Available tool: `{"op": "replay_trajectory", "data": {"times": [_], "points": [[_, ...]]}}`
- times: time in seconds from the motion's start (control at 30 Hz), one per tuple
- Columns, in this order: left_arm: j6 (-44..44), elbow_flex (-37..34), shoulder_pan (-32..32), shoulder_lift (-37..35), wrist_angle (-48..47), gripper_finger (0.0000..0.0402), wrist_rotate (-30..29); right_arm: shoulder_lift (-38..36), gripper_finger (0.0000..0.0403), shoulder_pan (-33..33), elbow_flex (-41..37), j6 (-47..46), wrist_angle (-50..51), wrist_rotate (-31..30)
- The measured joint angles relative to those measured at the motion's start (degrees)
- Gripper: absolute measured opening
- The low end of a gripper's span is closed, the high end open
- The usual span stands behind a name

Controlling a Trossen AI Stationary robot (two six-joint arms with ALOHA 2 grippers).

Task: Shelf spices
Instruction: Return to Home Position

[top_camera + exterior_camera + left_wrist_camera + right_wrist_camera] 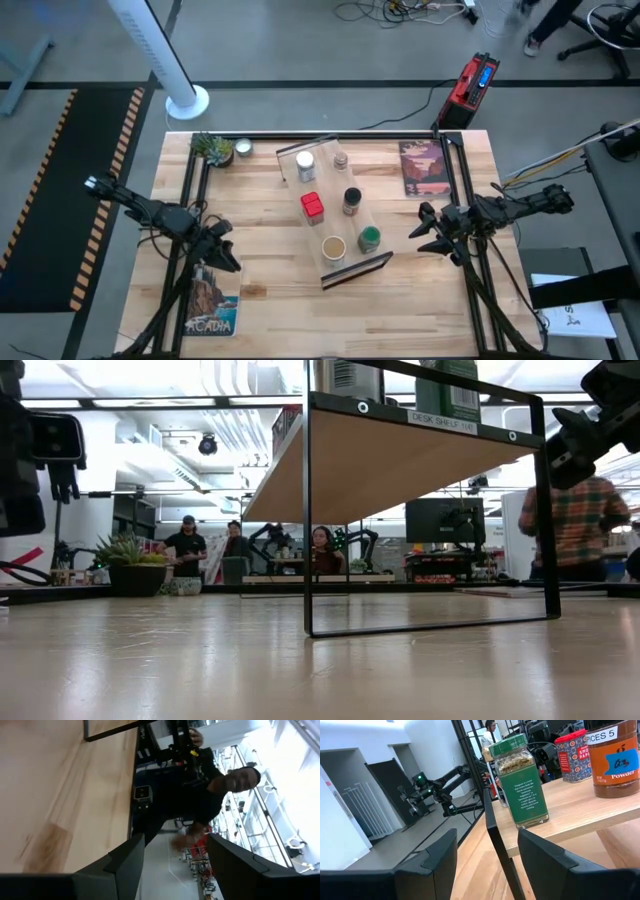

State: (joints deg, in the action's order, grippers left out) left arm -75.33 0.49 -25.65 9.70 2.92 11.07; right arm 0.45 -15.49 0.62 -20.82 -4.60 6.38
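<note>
Both grippers spread and empty, with the loaded shelf between them.

The right gripper (420, 231) has its fingers apart and nothing in them. The green-lidded jar (369, 238) is the spice nearest its tips, on the shelf (338, 222) near the dark end strip. The left gripper (226, 252) is also spread and empty, above a picture book (210, 305), with bare table (265, 215) between it and the shelf. The tan-lidded jar (333, 247) sits next to the green one. The red tin (312, 206), black-lidded jar (352, 200), white-capped jar (305, 165) and small brown jar (341, 160) stand farther from both grippers. All six are upright, in two rows. The right wrist view shows the jar labels and the shelf's edge. The low view shows the shelf's underside and its thin black legs, with people in the room beyond.
</note>
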Motion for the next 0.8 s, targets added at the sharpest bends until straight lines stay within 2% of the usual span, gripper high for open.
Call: {"op": "replay_trajectory", "data": {"times": [0.8], "points": [[0.0,0.0,0.0,8.89,0.04,0.0204,0.0,0.11,0.0186,0.0,-0.02,0.0,0.02,-0.01]]}}
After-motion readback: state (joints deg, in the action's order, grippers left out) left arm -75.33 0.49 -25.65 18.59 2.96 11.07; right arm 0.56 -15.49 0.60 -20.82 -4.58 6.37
